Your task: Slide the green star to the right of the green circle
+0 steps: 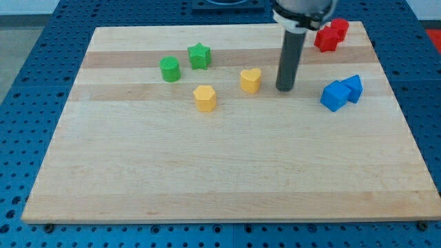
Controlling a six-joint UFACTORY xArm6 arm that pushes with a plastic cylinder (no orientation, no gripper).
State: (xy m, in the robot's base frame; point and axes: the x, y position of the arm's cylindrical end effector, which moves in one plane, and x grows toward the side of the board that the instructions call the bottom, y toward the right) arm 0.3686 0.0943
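Note:
The green star sits on the wooden board near the view's top left. The green circle lies just to its lower left, a small gap apart. My tip rests on the board well to the right of both green blocks, just right of the yellow heart. It touches no block.
A yellow hexagon lies below the green star. Two blue blocks sit together to the right of my tip. Two red blocks sit together at the view's top right, near the board's edge.

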